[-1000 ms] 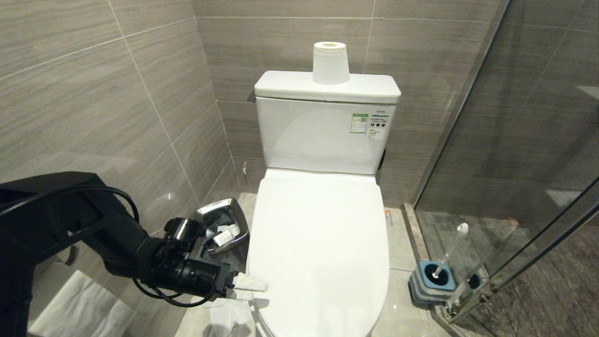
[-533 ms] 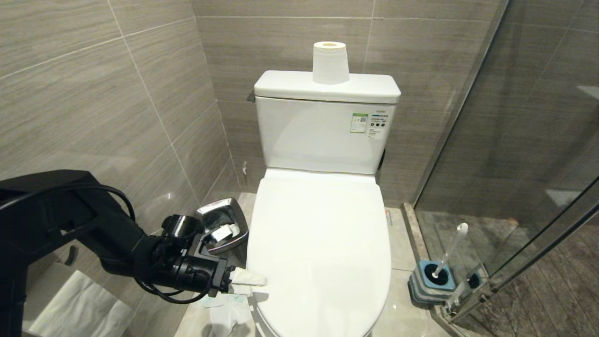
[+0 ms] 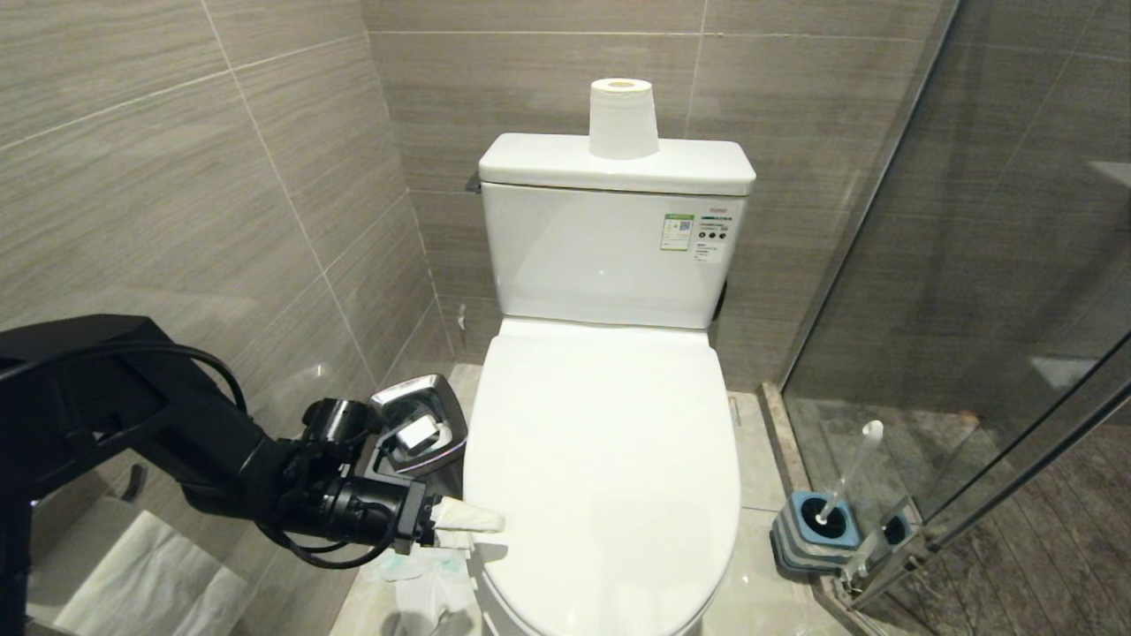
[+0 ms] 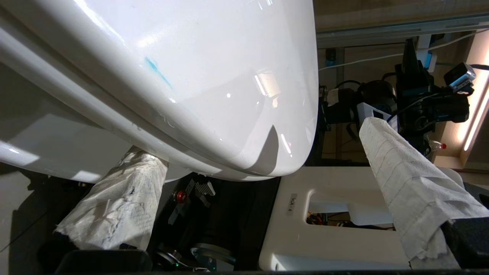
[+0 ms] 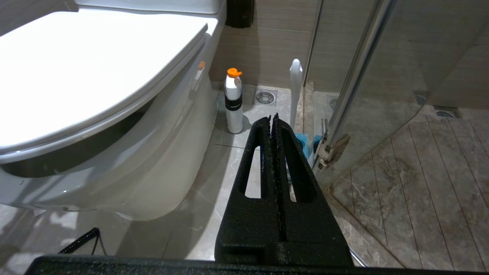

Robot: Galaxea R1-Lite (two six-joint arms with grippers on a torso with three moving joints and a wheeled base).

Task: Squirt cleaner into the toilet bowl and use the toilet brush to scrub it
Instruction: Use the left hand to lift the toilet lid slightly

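The slightly raised white plastic lid [image 3: 601, 477] covers the white ceramic toilet bowl [image 5: 126, 179]. At nine o'clock a small steel bin [image 3: 422, 426] crowds the tiled wall; at three o'clock, a glass shower partition [image 3: 998, 291].

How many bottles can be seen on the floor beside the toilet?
1. A white bottle with an orange cap stands on the floor between the toilet and the toilet brush. Others may be hidden behind the toilet.

The left tool [image 3: 473, 521], fingers wrapped in paper, eases slightly higher at the toilet lid's [image 3: 601, 468] left edge, its arm rising a touch since a second ago.
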